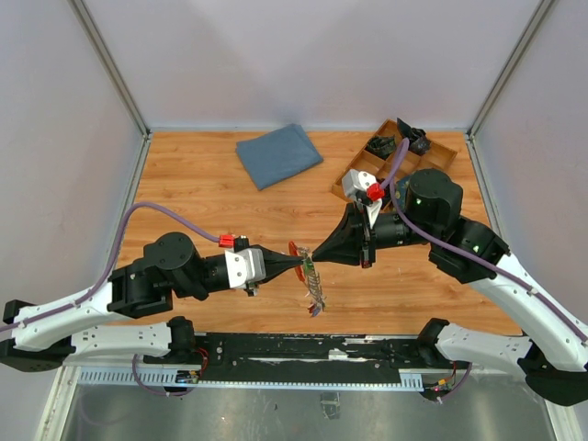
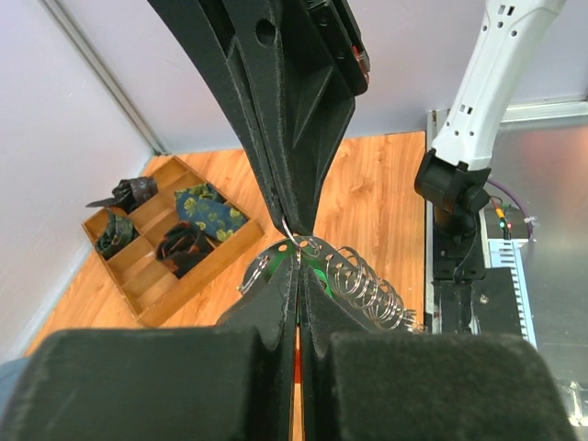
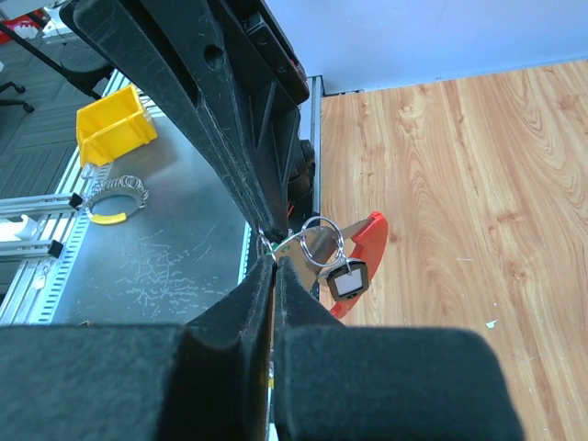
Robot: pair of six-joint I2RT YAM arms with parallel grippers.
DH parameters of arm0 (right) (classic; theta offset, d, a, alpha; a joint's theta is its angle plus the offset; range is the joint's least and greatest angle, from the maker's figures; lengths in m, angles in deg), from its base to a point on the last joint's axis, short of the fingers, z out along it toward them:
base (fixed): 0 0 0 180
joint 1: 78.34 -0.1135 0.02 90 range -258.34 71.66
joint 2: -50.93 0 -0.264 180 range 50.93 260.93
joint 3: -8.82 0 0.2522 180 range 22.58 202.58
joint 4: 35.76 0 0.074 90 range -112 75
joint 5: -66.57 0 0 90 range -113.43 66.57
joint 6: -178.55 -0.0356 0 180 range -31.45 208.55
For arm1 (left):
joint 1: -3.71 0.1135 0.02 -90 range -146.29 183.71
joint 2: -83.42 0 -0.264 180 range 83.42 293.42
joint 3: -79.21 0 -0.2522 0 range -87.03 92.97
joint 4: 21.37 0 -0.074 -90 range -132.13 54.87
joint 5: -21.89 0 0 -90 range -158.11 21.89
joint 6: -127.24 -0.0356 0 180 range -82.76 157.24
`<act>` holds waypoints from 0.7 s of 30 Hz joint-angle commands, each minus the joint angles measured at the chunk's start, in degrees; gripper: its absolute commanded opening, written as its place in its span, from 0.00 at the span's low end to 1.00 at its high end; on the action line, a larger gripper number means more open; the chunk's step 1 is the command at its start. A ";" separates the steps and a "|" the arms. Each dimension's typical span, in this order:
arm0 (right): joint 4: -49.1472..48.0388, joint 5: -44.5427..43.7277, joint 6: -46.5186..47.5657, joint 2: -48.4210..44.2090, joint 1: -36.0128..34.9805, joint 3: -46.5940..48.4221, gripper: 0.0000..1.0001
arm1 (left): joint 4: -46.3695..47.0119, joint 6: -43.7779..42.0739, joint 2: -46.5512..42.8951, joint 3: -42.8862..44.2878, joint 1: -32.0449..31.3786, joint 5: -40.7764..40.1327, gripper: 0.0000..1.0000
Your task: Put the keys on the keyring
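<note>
My two grippers meet tip to tip above the table's front middle. The left gripper (image 1: 301,265) is shut, and a red strip of the keyring (image 1: 294,248) shows between its fingers in the left wrist view. The right gripper (image 1: 314,256) is shut on the top of the keys (image 1: 315,292), which hang down in a silver bunch. In the left wrist view the keys (image 2: 266,262) fan out at my left gripper (image 2: 299,266), with several wire rings beside them. In the right wrist view the red keyring (image 3: 366,246) curves behind a white-and-black tag (image 3: 347,281), just right of my right gripper (image 3: 274,262).
A folded blue cloth (image 1: 278,154) lies at the back. A wooden compartment tray (image 1: 439,156) with dark items stands at the back right. Off the table's front edge, a yellow bin (image 3: 110,124) and loose rings (image 3: 115,193) sit on a metal surface.
</note>
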 commanded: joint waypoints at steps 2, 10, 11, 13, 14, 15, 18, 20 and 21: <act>-4.53 -2.28 -1.52 -1.22 0.79 0.28 0.01 | -0.22 -0.55 0.38 1.53 0.25 0.98 0.01; -5.22 -4.17 -2.20 -1.87 0.74 0.01 0.01 | -0.09 -0.65 0.48 1.26 0.25 0.37 0.01; -5.31 -4.64 -2.28 -1.97 0.73 -0.04 0.01 | -0.04 -0.66 0.48 1.27 0.27 0.20 0.01; -5.61 -5.26 -2.52 -2.37 0.74 -0.41 0.01 | -0.12 -0.70 0.55 1.20 0.25 0.00 0.01; -5.86 -5.66 -2.71 -2.58 0.75 -0.70 0.01 | -0.14 -0.66 0.50 1.18 0.26 -0.17 0.00; -6.25 -6.10 -2.87 -2.90 0.76 -0.90 0.00 | -0.20 -0.61 0.46 1.18 0.21 -0.31 0.00; -7.05 -7.81 -3.39 -3.64 0.78 -1.68 0.01 | -0.29 -0.57 0.22 1.09 0.24 -0.75 0.00; -7.54 -8.37 -3.71 -4.01 0.78 -2.06 0.00 | -0.30 -0.50 0.09 1.08 0.22 -0.83 0.00; -7.69 -8.63 -3.84 -4.10 0.76 -2.16 0.00 | -0.35 -0.48 0.05 1.08 0.22 -0.93 0.00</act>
